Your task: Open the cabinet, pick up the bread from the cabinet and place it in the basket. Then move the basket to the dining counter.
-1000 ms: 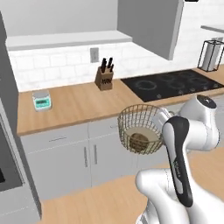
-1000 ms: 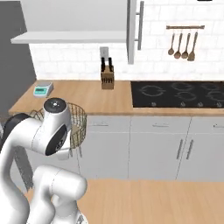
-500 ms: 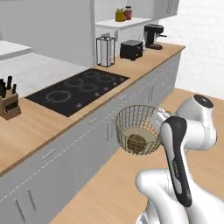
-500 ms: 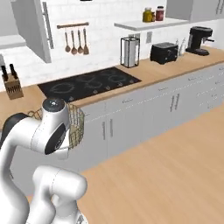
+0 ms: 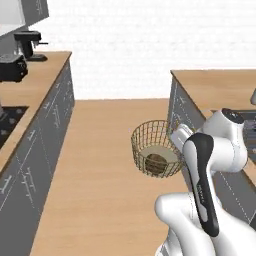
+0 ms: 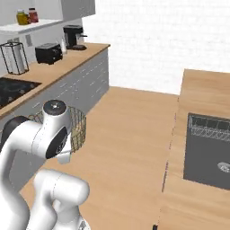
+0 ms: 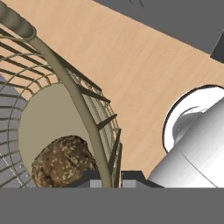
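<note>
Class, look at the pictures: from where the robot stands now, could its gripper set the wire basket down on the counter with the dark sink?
Probably yes. The gripper is shut on the basket rim, bread inside, held above open floor. The dining counter lies just to the robot's right, nothing between; a swing or short drive may be needed.

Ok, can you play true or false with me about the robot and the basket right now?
1. The bread is inside the basket. True.
2. The basket is sitting on the dining counter. False: it hangs in the air over the floor, carried by the arm.
3. The gripper is shut on the basket's wire wall. True.
4. The basket is blue plastic. False: it is brass-coloured wire mesh.
5. A dark sink is set into the dining counter. True.
</note>
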Controlling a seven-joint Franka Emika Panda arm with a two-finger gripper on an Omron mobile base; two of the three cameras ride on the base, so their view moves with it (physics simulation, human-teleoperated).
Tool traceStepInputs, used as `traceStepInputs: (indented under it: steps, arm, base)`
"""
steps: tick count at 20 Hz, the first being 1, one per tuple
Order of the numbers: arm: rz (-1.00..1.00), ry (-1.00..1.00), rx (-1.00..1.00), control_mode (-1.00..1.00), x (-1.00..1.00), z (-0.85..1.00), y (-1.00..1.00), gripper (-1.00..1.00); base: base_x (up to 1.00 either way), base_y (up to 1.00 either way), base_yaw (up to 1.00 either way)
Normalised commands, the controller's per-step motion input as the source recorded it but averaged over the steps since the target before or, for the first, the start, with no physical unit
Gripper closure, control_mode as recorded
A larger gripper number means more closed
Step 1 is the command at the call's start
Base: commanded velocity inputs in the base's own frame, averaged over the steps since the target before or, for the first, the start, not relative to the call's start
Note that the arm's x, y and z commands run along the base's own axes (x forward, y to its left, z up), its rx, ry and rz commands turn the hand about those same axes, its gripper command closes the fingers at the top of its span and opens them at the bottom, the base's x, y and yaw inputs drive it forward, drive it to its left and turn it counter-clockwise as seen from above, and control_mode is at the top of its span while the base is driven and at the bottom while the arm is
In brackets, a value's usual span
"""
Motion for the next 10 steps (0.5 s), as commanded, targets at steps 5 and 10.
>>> traceStepInputs:
  steps: [5,10]
  arm:
    - [0.0,0.0,0.0,1.0,0.0,0.0,0.0,1.0]
    - [0.0,0.0,0.0,1.0,0.0,0.0,0.0,1.0]
  base:
    - [0.0,0.1,-1.0]
    - [0.08,0.2,-0.97]
